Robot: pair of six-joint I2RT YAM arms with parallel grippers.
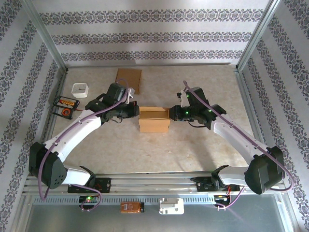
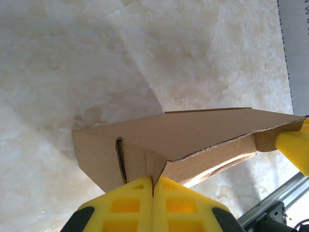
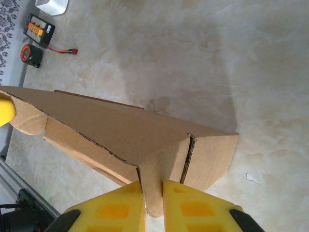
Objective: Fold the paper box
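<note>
Top external: beige surface [image 1: 193, 150], patterned walls [image 1: 145, 36]. My left end effector [image 1: 135, 112] pinched tight on box [image 1: 154, 121] edge; right end effector [image 1: 172, 114] narrow, clamping opposite flap.

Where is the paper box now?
Top view: the paper box is central over the table, its left end pinched by the left pincer, its right end by the right pincer; a flat cardboard sheet lies beyond it.

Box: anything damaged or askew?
Nothing clearly damaged. The box is only part folded, pinched at each end by the left gripper and right gripper. Its long flap edge looks ragged, and a small white scrap lies on the table beside it.
</note>
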